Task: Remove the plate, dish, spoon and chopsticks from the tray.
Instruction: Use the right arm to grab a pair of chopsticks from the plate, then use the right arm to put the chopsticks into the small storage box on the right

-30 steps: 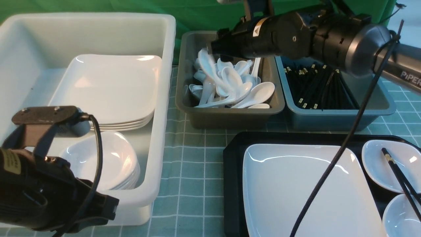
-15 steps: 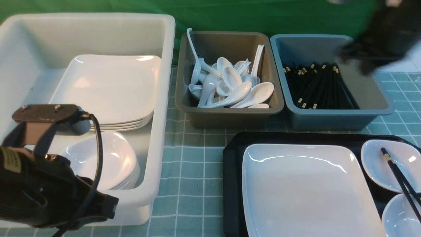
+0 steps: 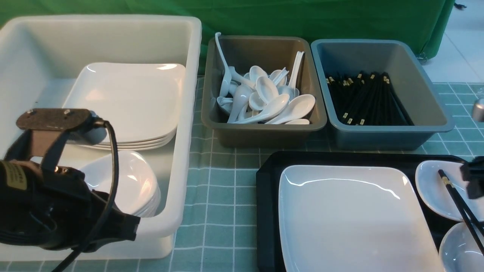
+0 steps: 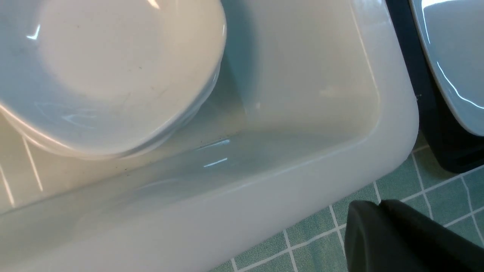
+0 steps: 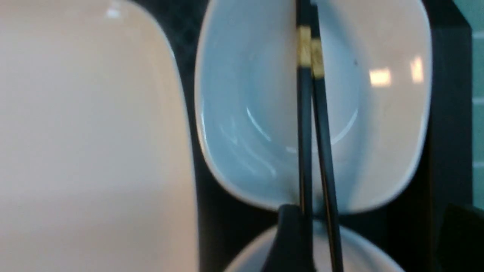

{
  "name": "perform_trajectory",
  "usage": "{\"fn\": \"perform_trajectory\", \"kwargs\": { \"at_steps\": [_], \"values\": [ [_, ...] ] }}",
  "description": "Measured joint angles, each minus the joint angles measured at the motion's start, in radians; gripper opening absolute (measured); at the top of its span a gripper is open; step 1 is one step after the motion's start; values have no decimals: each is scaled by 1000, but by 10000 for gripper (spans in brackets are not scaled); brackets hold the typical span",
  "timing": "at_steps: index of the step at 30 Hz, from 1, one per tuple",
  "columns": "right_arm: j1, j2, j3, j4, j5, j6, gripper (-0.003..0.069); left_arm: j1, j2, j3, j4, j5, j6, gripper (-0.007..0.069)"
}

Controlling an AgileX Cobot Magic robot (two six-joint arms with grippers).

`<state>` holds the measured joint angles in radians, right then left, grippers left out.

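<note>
With the right tool (image 5: 376, 241) spread apart over the chopsticks (image 5: 308, 113) and the left tool (image 4: 372, 213) pressed together, one stick may be missed if the grip is closed off-centre.

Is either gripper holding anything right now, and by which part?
Nothing is held. The right gripper stands open astride the chopsticks; the left gripper is shut on nothing.

No readable text; the yellow label (image 3: 9, 176) is illegible

Black left arm (image 3: 45, 215); yellow label (image 3: 10, 176); looping black cable (image 3: 112, 177); dark two-screw bracket (image 3: 53, 119)
</note>
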<state>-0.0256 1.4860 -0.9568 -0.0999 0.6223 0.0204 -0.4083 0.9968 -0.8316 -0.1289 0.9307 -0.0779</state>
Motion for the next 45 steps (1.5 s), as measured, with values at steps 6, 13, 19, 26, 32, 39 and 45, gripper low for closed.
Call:
{"fn": "perform_trajectory", "kwargs": {
  "at_steps": [6,13,19,26,32,39,45],
  "values": [
    [-11,182,-46,-4,-102,21,491,0,0,0,0,3,0,8],
    [-20,304,-82,-1,-107,23,395,0,0,0,0,15,21,8],
    [-20,315,-104,18,-60,29,71,0,0,0,0,8,24,8],
    [-20,176,-200,143,-10,3,71,0,0,0,0,-10,26,8],
    [-20,216,-477,273,-10,-30,71,0,0,0,0,-33,26,8],
    [-19,448,-817,394,-38,-29,71,0,0,0,-8,-37,15,8],
    [0,669,-1064,423,-133,45,71,0,0,0,-9,-26,-37,8]
  ]
}}
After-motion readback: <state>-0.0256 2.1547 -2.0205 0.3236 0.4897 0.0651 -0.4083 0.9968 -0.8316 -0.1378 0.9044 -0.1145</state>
